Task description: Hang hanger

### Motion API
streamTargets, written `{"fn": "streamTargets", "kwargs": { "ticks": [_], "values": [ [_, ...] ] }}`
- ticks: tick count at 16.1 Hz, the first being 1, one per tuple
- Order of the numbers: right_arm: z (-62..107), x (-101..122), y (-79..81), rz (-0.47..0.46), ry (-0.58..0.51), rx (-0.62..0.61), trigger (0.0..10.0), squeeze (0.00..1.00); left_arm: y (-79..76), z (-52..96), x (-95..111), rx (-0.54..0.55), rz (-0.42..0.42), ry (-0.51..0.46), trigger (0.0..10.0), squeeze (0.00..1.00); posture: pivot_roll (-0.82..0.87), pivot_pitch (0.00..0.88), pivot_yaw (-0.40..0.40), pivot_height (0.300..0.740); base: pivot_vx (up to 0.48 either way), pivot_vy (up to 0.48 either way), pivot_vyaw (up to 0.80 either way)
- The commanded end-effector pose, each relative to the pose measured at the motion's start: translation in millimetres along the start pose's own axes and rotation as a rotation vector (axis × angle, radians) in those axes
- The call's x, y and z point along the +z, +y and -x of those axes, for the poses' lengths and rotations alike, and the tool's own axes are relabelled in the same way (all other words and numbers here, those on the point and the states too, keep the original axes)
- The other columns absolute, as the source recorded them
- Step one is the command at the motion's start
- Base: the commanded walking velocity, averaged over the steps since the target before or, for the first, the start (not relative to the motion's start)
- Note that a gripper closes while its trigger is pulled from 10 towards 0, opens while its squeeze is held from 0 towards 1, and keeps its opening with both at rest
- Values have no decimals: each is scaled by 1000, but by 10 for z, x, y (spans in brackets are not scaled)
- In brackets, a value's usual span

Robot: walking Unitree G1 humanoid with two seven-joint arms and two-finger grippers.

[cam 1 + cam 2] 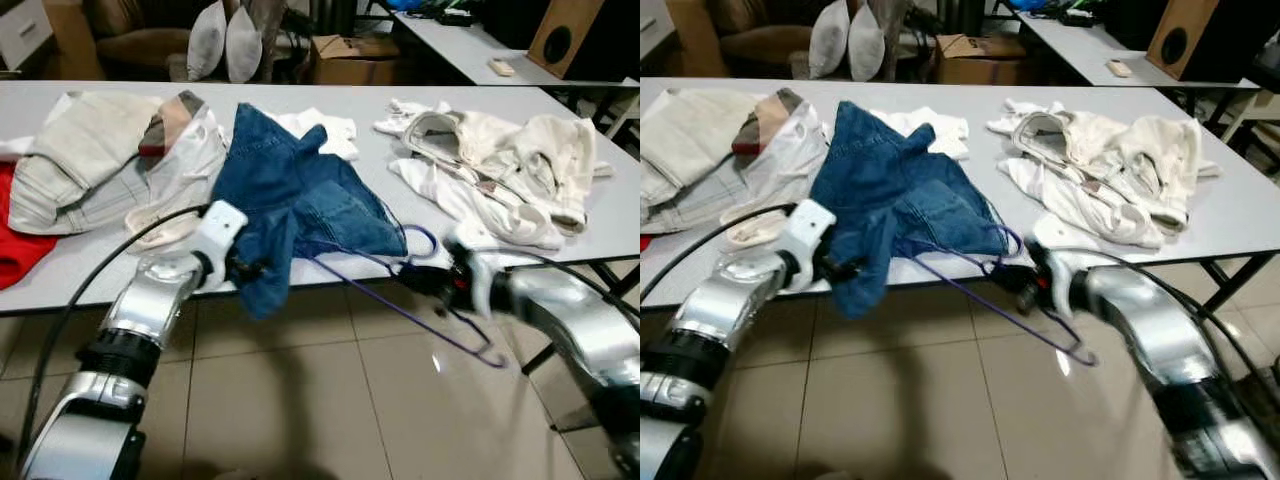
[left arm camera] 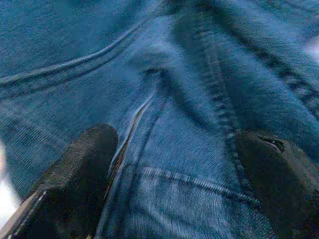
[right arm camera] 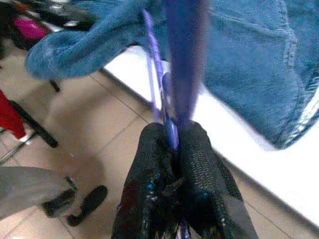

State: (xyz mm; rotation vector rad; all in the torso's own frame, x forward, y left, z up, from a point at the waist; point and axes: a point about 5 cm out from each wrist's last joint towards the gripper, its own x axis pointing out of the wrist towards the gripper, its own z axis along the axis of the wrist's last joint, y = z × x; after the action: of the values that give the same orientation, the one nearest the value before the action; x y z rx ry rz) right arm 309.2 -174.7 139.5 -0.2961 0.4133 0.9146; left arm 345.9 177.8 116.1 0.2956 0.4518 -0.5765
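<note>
Gripping the purple hanger, the right gripper has its two fingers pressed together on the wire, which the right wrist view shows plainly; the eye views blur that gripper at about 4 o'clock, just off the counter edge. The left wrist view shows what the eye views hide: the left gripper with its fingers spread apart, blue denim filling the gap between them; whether they pinch the cloth cannot be told. From the head, that gripper sits at about 8 o'clock against the hanging corner of the jeans. The one hanger lies with its long axis running from near the centre, under the denim, toward 4 o'clock over the floor, hook curled near the counter edge. One pair of jeans lies centre; a white garment sits at 2 o'clock, a beige pile at 10 o'clock, and something red at 9 o'clock.
</note>
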Motion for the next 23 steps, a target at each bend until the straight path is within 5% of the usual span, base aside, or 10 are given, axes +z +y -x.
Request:
{"fn": "streamTargets", "kwargs": {
  "ticks": [1, 3, 5, 11, 15, 18, 20, 21, 22, 23],
  "values": [
    [-79, -86, -100, -8, 71, -47, 10000, 0, -143, -41, 110, -117, 8, -36, 10000, 1000, -60, 0, -54, 740, 0, 0, 0],
    [-192, -8, -252, 10, 67, -139, 10000, 0, -216, -43, 186, -184, 40, -85, 10000, 1000, -54, 0, -59, 740, 0, 0, 0],
    [-293, 363, -516, 85, -105, -394, 10000, 0, -337, -71, 323, -250, 85, -159, 10000, 1000, -43, 0, -69, 740, 0, 0, 0],
    [-86, 961, -723, 123, -509, -618, 10000, 0, -529, -143, 573, -313, 136, -284, 10000, 925, -39, 0, -72, 740, 0, 0, 0],
    [-24, 774, -678, 157, -488, -571, 10000, 0, -337, -46, 681, -187, 128, -397, 10000, 745, -50, 0, -55, 740, 0, 0, 0],
    [107, 514, -606, 31, -492, -604, 10000, 0, -85, 168, 745, 8, 134, -518, 10000, 831, -59, 0, -39, 740, 0, 0, 0],
    [221, 206, -324, -202, -514, -665, 10000, 0, -35, 421, 568, 185, 115, -520, 10000, 561, -61, 14, -28, 740, 0, 0, 0],
    [231, 114, -153, -223, -502, -674, 10000, 0, -68, 508, 465, 257, 135, -521, 10000, 153, -63, 19, -32, 740, 0, 0, 0],
    [231, 92, -87, -198, -497, -691, 10000, 0, -67, 545, 421, 327, 139, -529, 10000, 0, -63, 23, -37, 740, 0, 0, 0],
    [219, 59, 13, -122, -463, -695, 10000, 0, -78, 597, 355, 426, 113, -536, 10000, 0, -68, 25, -43, 740, 0, 0, 0]
  ]
}}
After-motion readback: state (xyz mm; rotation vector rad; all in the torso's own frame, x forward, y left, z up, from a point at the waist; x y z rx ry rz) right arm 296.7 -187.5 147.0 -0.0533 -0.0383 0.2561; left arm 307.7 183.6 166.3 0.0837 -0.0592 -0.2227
